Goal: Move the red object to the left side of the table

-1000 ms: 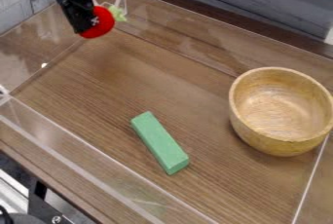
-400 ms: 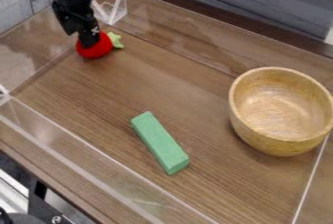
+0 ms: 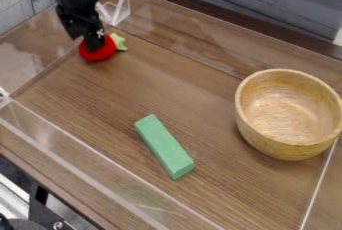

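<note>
The red object (image 3: 96,50), a small round toy fruit with a green leafy top, rests on the brown wood-grain table (image 3: 201,94) at its far left, close to the clear wall. My black gripper (image 3: 83,34) points straight down right over it, fingers spread open on either side of the fruit's upper part. The fingertips hide part of the fruit. Whether they still touch it I cannot tell.
A green rectangular block (image 3: 163,145) lies near the middle front. A wooden bowl (image 3: 289,113) stands at the right. Low clear acrylic walls (image 3: 27,49) border the tabletop, with one just left of the gripper.
The gripper came down with the red fruit, set it on the table, and its fingers spread open. The fruit now rests on the wood instead of hanging in the air.
</note>
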Tool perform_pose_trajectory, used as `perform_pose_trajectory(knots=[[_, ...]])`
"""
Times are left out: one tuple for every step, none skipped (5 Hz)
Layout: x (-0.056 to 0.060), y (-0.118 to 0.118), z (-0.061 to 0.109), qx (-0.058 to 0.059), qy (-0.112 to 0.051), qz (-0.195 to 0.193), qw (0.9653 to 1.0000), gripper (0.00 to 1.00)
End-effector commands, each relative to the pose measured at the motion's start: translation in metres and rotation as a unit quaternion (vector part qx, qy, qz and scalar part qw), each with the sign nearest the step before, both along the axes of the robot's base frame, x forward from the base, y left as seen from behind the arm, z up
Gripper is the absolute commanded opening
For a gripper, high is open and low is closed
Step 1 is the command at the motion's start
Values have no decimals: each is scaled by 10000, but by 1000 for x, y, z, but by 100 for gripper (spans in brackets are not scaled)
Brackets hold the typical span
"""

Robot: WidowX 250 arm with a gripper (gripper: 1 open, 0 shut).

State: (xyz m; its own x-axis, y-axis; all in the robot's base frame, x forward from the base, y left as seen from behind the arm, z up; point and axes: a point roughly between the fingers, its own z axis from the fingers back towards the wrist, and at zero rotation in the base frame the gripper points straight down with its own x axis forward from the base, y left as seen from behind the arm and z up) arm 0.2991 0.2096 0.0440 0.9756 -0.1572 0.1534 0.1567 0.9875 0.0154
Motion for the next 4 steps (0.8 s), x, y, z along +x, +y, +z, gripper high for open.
perform_pose_trajectory(knots=[[11,5,16,92,-264,-33,9996,100],[12,-3,12,-65,-249,38,9997,100],[13,-12,9,-222,-214,104,9995,100],[13,-20,4,-378,-164,172,9990,100]])
